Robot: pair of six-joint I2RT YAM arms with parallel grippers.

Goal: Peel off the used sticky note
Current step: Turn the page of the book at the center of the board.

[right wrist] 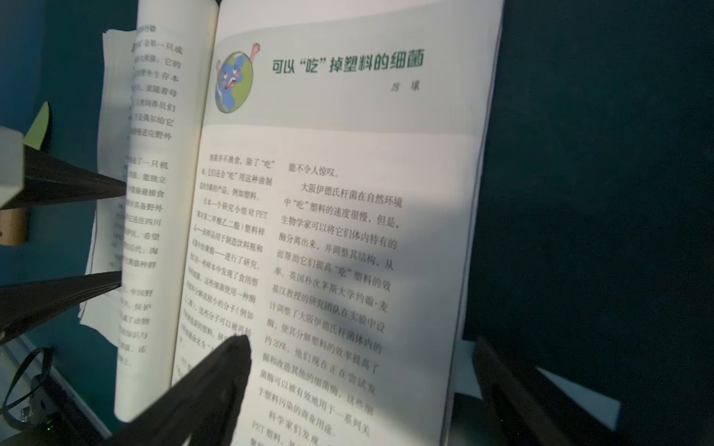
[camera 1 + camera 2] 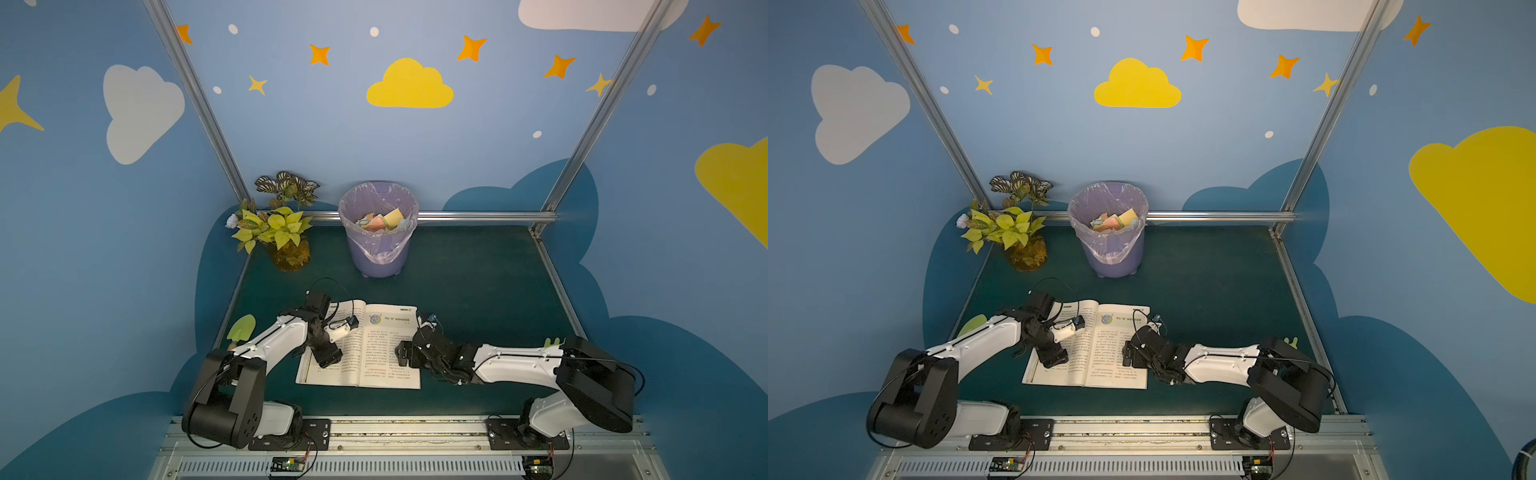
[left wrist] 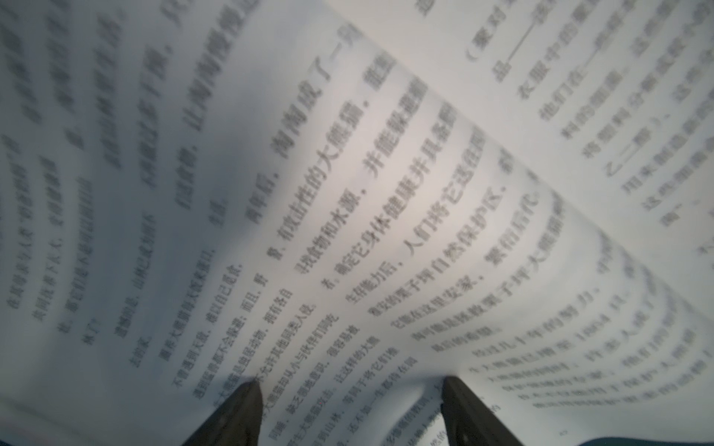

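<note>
Left gripper: my two fingers stand apart. Both tips rest on the left page of the open book, and the paper shows a slight wrinkle between them. That page bows upward from the spine rather than lying flat. I cannot confirm that any paper is pinched.

Right gripper: my fingers are spread wide and hold nothing. They hang just above the lower part of the right page, with one finger over the print and the other past the page's outer edge.

The book lies open on the dark green table mat, between my two arms. The right page carries a green heading and a cartoon globe.

A light-green toy trowel lies on the mat just beside my left arm, outside the book.

Used sticky note: I cannot tell its position from these views. The left wrist view is blurred and shows print only.

Farther back, a purple waste bin with a clear liner stands upright near the rear rail. Coloured paper notes are piled inside it. A potted artificial plant stands in the rear left corner, near the bin but apart from it.
</note>
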